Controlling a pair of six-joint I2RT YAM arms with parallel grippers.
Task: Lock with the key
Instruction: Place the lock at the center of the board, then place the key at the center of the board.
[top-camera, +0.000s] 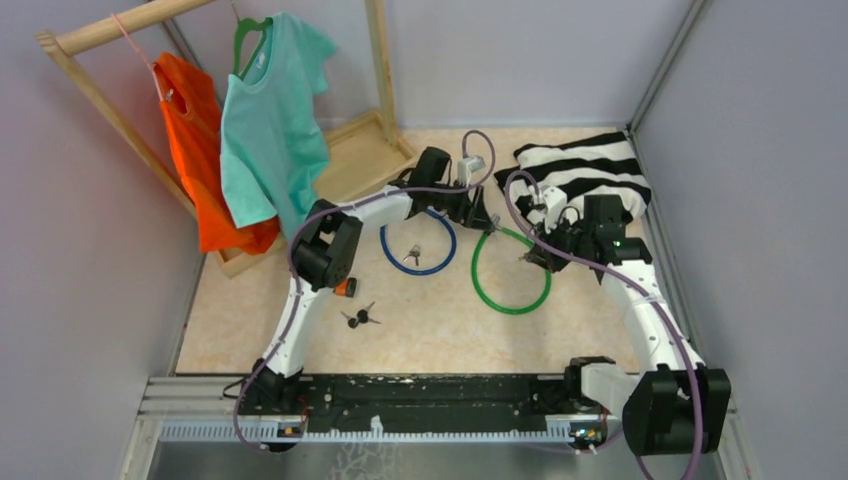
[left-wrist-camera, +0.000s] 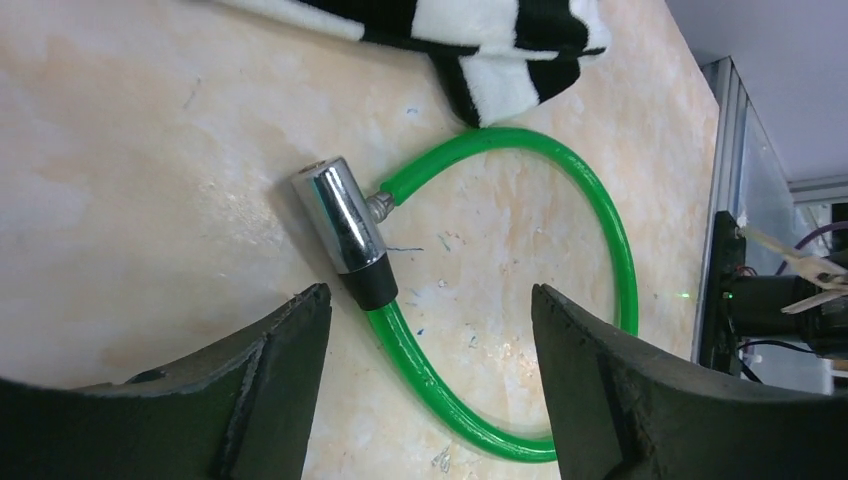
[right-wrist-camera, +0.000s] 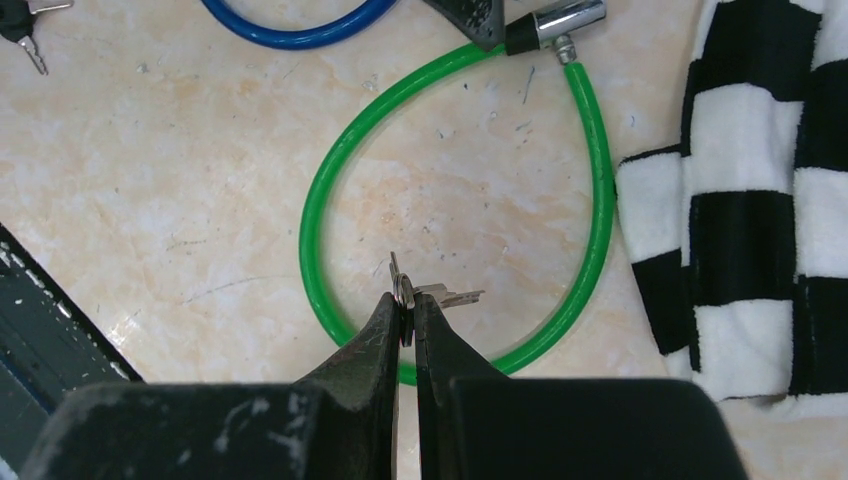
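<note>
Right gripper (right-wrist-camera: 408, 310) pinches key (right-wrist-camera: 455, 296) over green cable lock (right-wrist-camera: 322, 195) loop right of the table's middle, blade level toward striped cloth (right-wrist-camera: 740, 200); left gripper (left-wrist-camera: 430, 296) spread beside chrome cylinder (left-wrist-camera: 343, 222).

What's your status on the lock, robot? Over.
Left gripper open by lock barrel. Right gripper shut on key. Striped cloth beside green cable, barrel clear.
</note>
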